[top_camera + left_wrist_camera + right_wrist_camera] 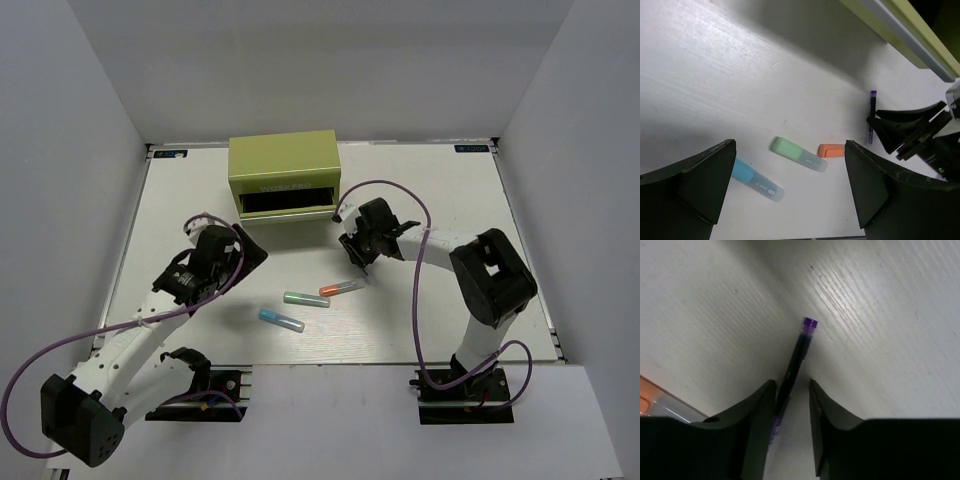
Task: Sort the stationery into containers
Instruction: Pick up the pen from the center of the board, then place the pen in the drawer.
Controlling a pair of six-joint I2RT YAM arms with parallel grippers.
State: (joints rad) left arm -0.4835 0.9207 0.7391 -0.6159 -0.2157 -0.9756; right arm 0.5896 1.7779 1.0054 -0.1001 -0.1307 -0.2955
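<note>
The olive-green chest stands at the back middle, its front showing a dark opening; its edge also shows in the left wrist view. The green marker, blue marker and orange marker lie on the table in the middle. My right gripper is down at the table with its jaws narrowly open astride a thin dark pen with a purple end. The pen touches one finger. My left gripper is open, empty, above the markers. The red pen is out of view.
White walls enclose the table on the left, back and right. Purple cables loop from both arms. The right arm's elbow stands at the right of the markers.
</note>
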